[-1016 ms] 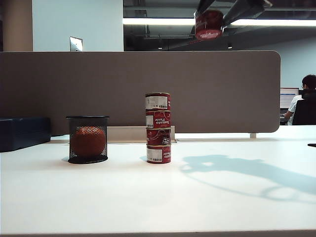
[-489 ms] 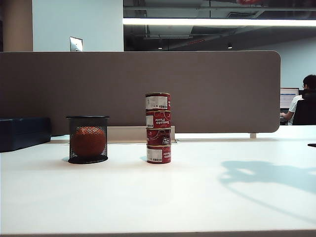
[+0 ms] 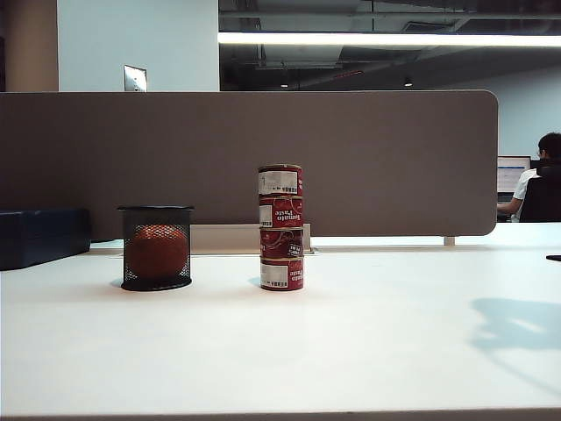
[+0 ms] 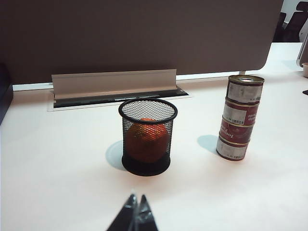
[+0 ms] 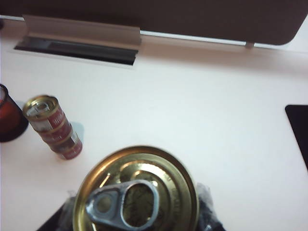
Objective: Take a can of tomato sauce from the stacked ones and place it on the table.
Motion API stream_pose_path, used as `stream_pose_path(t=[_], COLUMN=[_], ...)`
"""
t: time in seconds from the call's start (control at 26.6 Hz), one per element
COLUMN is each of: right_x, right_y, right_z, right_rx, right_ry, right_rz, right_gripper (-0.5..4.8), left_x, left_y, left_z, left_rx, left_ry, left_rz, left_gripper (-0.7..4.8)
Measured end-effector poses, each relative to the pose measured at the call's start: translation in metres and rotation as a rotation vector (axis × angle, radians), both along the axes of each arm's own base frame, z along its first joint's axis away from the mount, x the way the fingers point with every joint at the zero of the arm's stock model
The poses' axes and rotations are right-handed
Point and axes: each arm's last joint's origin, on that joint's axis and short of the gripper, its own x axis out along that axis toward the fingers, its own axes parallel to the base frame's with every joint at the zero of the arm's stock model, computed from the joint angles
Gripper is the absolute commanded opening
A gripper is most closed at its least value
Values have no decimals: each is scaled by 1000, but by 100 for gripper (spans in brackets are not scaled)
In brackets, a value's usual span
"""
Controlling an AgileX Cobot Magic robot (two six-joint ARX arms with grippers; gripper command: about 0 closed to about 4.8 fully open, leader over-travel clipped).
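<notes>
Your right gripper (image 5: 137, 224) is clamped on the can of tomato sauce (image 5: 136, 192), high over the table (image 5: 216, 106) beside the stacked ones (image 5: 52, 127); left gripper (image 4: 136, 216) closed, idle; set it down.

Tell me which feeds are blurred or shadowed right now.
Exterior view: sharp; an arm shadow on the table at right. Right wrist view: soft; the held can of tomato sauce fills the foreground. Left wrist view: clear, shut left pincer dark.
</notes>
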Motion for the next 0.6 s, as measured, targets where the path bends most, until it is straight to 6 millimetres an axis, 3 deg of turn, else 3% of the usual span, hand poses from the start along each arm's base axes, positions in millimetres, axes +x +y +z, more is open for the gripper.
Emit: stream_pose_path(t=[0.23, 0.6], right_x=[-5, 12], right_y=[-9, -11], right_z=[-41, -94], right_rx=[11, 34], right_ry=[-29, -44], right_rz=[-37, -56], right_gripper=[260, 260], left_x=[0, 0], left_y=[0, 0], left_z=[0, 0], left_rx=[0, 0], left_ry=[0, 0], left_rz=[0, 0], left_gripper=[-6, -6])
